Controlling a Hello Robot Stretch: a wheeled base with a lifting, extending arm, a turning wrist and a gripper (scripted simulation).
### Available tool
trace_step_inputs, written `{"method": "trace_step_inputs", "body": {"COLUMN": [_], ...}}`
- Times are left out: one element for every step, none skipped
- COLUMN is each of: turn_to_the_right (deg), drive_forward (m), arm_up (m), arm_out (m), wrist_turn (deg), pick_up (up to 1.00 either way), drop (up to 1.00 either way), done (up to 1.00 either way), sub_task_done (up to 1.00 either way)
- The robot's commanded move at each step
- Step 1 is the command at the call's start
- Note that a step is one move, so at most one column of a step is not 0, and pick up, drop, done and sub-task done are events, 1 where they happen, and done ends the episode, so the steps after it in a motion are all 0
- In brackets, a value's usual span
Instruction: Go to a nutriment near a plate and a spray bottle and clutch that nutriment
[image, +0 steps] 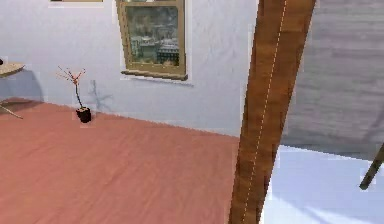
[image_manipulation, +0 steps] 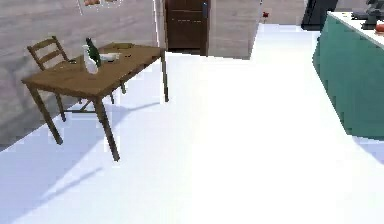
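**Layout, both views**

Forward view: window (image: 152, 38) on the far wall, upper middle. Potted plant (image: 82, 102) on the floor, below and left of it. Side table (image: 10, 70) at the far left edge. Upright post (image: 268, 110) right of middle, nearest.

Arm side view: dining table (image_manipulation: 75, 80) at left, with small things (image_manipulation: 92, 58) on its top. Chair (image_manipulation: 45, 52) behind it, against the wall. Door (image_manipulation: 187, 25) top middle. Counter (image_manipulation: 350, 70) along the right edge, well apart from the dining table.

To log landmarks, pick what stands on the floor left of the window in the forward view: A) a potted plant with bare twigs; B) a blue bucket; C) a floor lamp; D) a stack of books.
A: a small dark pot with thin reddish twigs stands on the wooden floor, left of the window.
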Motion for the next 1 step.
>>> {"method": "trace_step_inputs", "body": {"turn_to_the_right": [45.0], "drive_forward": [0.0], "arm_up": [0.0], "arm_out": [0.0], "wrist_turn": [0.0], "pick_up": [0.0], "drop": [0.0], "done": [0.0], "sub_task_done": [0.0]}}
